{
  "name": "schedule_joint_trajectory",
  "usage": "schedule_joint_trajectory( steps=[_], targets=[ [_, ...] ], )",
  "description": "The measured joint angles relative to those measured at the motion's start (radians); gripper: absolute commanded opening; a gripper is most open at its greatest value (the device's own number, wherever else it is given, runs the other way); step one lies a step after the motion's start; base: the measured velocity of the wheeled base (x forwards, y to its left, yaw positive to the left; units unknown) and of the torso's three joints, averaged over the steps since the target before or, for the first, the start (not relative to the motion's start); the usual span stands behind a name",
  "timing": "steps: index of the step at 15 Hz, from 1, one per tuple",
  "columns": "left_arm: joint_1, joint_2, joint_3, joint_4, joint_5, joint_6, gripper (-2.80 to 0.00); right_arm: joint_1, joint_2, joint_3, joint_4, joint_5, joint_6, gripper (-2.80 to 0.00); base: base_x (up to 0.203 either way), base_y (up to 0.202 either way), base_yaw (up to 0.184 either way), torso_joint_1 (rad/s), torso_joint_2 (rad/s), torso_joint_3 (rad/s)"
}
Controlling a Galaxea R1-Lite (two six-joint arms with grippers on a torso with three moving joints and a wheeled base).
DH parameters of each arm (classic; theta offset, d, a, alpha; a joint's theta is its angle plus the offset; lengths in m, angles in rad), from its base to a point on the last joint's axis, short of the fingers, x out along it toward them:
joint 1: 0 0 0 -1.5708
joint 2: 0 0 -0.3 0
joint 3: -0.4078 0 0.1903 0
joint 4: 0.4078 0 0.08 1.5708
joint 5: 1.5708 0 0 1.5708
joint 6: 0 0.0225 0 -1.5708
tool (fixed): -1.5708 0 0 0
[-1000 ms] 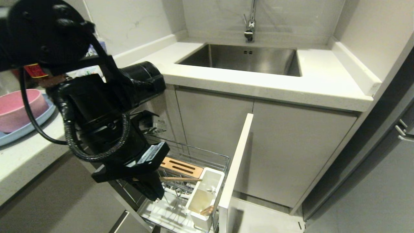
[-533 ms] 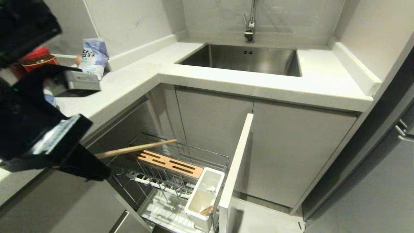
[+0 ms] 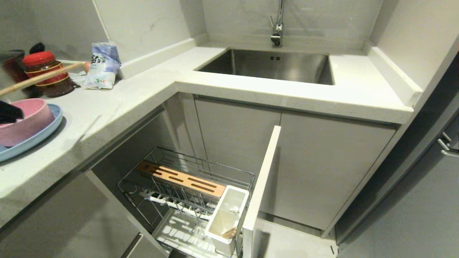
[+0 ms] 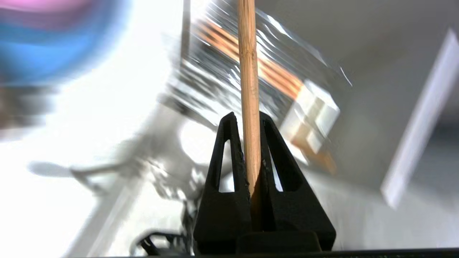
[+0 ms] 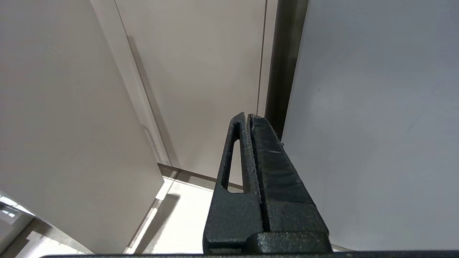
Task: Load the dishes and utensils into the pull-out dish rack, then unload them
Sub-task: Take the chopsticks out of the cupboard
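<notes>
Kitchen corner: pale stone countertop (image 3: 118, 107) wraps an L round the steel sink (image 3: 272, 66), and the pull-out dish rack (image 3: 186, 200) stands drawn out of the cabinet below and left of that sink.
Left gripper: pinching one wooden chopstick (image 4: 247, 79) between its black fingers (image 4: 224, 168), gripper (image 4: 249, 143) clamped near the stick's end so the long shaft pokes out ahead.
Chopstick in the head view: a slanted stick (image 3: 43, 77) up over the counter, far left of the sink, crossing in front of the red-lidded jar (image 3: 45, 73).
Why up there: looks like an unloading carry, rack to counter.
Dishes: pink bowl (image 3: 23, 122) sits in the light-blue plate (image 3: 39, 134) on the counter, well left of the sink, so out of the rack.
Utensil cup: white cup (image 3: 226, 218) at the rack's front corner, below the sink line; something wooden (image 3: 229, 233) shows low inside, likely the second chopstick.
Fork: not visible anywhere.
Right gripper: fingers pressed together (image 5: 249, 122), empty, hanging by cabinet fronts, parked.
Bystanders: snack bag (image 3: 102, 64) left of the sink.
</notes>
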Motion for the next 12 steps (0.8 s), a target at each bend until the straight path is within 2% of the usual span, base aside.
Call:
schedule_joint_trajectory(
  steps=[2,5,8,10,12],
  targets=[
    [0.098,-0.025,0.000,-0.008,0.080,0.014,-2.80,0.000,0.000,0.000,0.000,0.000,0.000,-2.80,0.000,0.000,0.000,0.000,0.00,0.000],
    [0.321,-0.046,0.013,-0.003,0.187,0.067,-2.80,0.000,0.000,0.000,0.000,0.000,0.000,-2.80,0.000,0.000,0.000,0.000,0.00,0.000],
    [0.531,-0.057,0.077,0.014,0.222,0.165,-2.80,0.000,0.000,0.000,0.000,0.000,0.000,-2.80,0.000,0.000,0.000,0.000,0.00,0.000],
    [0.603,-0.057,0.129,0.019,0.227,0.232,-2.80,0.000,0.000,0.000,0.000,0.000,0.000,-2.80,0.000,0.000,0.000,0.000,0.00,0.000],
    [0.644,-0.049,0.161,0.014,0.228,0.280,-2.80,0.000,0.000,0.000,0.000,0.000,0.000,-2.80,0.000,0.000,0.000,0.000,0.00,0.000]
  ],
)
